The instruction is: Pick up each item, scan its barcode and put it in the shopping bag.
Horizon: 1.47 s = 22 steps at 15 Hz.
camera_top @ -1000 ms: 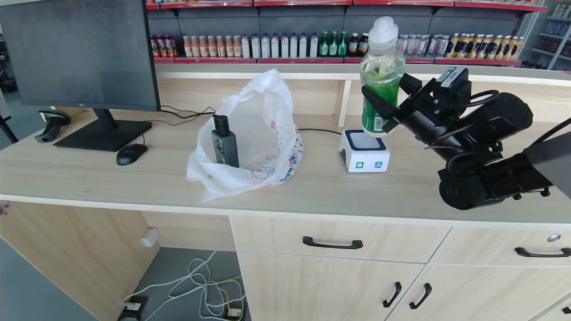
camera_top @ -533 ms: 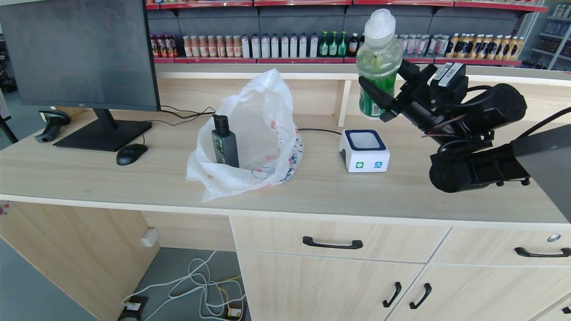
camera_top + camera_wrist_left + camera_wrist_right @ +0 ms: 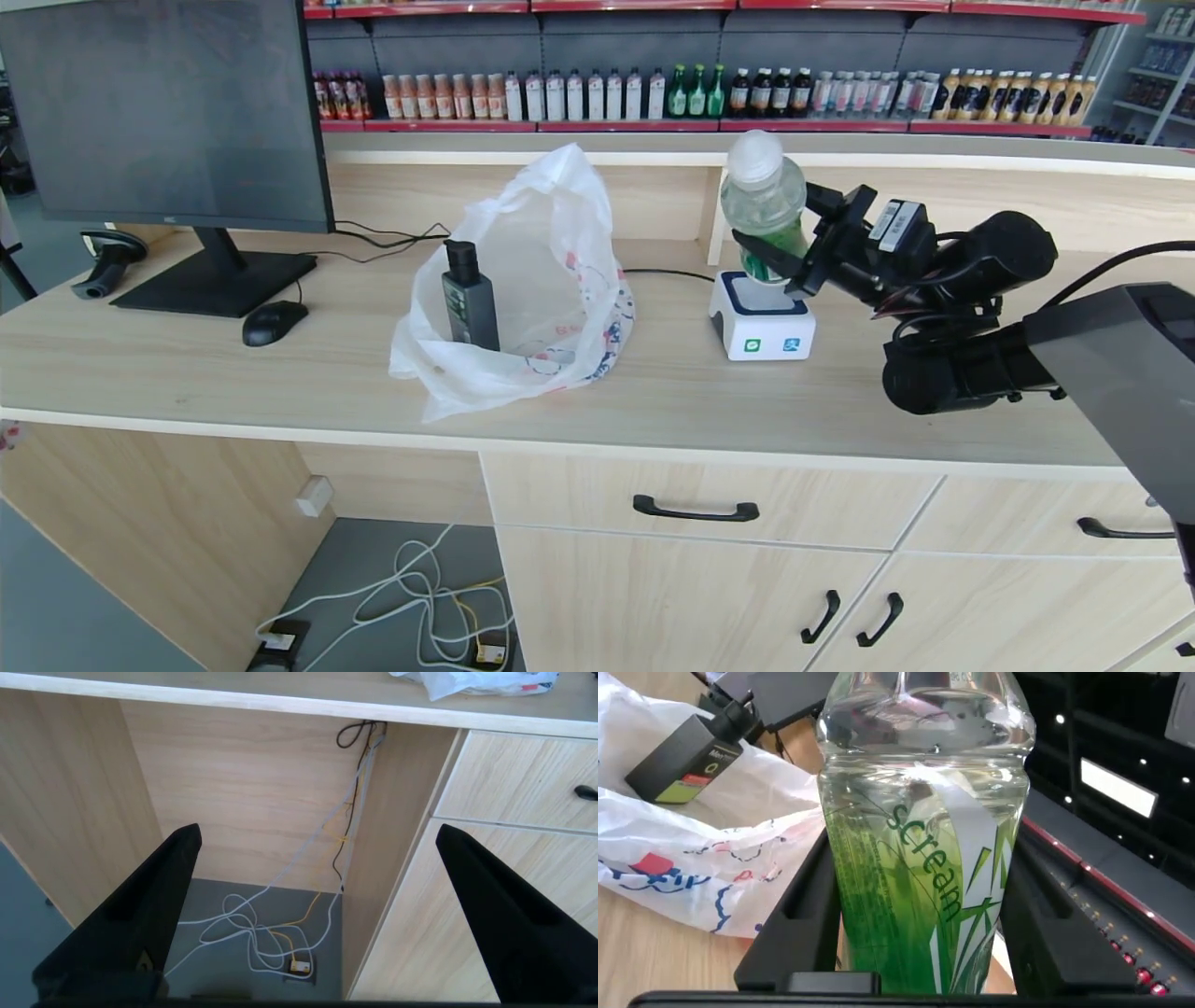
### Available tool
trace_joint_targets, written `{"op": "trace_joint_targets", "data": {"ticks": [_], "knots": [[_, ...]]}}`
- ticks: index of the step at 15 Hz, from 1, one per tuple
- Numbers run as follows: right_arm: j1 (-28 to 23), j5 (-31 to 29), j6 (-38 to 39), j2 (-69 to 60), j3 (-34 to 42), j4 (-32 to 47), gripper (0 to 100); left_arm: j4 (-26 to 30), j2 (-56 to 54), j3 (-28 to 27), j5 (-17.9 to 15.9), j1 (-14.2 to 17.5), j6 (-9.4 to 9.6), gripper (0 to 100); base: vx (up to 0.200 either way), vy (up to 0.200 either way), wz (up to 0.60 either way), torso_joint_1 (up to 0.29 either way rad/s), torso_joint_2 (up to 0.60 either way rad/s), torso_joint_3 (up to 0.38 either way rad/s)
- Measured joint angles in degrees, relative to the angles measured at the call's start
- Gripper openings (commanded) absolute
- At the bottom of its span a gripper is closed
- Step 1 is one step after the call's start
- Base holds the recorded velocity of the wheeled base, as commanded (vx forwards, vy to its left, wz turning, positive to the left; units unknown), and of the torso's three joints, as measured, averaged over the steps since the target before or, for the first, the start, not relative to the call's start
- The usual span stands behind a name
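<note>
The white barcode scanner box [image 3: 761, 322] sat on the wooden counter [image 3: 653, 401] and serves here as the reference point. The right gripper [image 3: 770, 245] held a green drink bottle [image 3: 764, 210] upright directly above the scanner's dark top window. Its jaws were clamped on the bottle's labelled lower half, one finger on each side. From the head view the bottle's base looked very close to the scanner, but whether it touched could not be told. In the right wrist view the bottle [image 3: 924, 859] stood between the two black fingers [image 3: 799, 915], clear at the shoulder and green below.

To the robot's left of the scanner, near it but apart, lay the white plastic shopping bag [image 3: 532, 280] with its mouth open. A dark rectangular bottle [image 3: 470, 299] stood upright inside it. Farther left of the scanner, beyond the bag, were a black mouse [image 3: 274, 322], a monitor [image 3: 168, 112] and a handheld scanner [image 3: 110, 261].

The left gripper [image 3: 322, 924] hung below the level of the scanner's counter, facing the open recess with loose cables [image 3: 271, 943] on the floor. Its jaws were spread wide and held nothing.
</note>
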Motion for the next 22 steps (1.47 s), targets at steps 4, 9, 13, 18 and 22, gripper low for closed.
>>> {"op": "trace_joint_targets", "data": {"ticks": [4, 9, 13, 18, 22], "knots": [[-0.1, 0.6, -0.1, 1.4, -2.3, 0.0, 0, 0.0, 0.0, 0.0, 0.0, 0.0, 0.00, 100, 0.000, 0.000, 0.00, 0.000, 0.00, 0.000], [-0.6, 1.7, -0.2, 3.5, -6.9, 0.0, 0, 0.0, 0.0, 0.0, 0.0, 0.0, -0.02, 100, 0.000, 0.000, 0.00, 0.000, 0.00, 0.000], [-1.0, 2.6, -1.9, 4.9, -7.8, 0.0, 0, 0.0, 0.0, 0.0, 0.0, 0.0, 0.00, 100, 0.000, 0.000, 0.00, 0.000, 0.00, 0.000], [-1.1, 2.7, -2.3, 5.9, -7.8, 0.0, 0, 0.0, 0.0, 0.0, 0.0, 0.0, 0.00, 100, 0.000, 0.000, 0.00, 0.000, 0.00, 0.000], [-1.0, 2.7, -2.3, 6.2, -7.8, -0.1, 0, 0.0, 0.0, 0.0, 0.0, 0.0, 0.00, 100, 0.000, 0.000, 0.00, 0.000, 0.00, 0.000]]}}
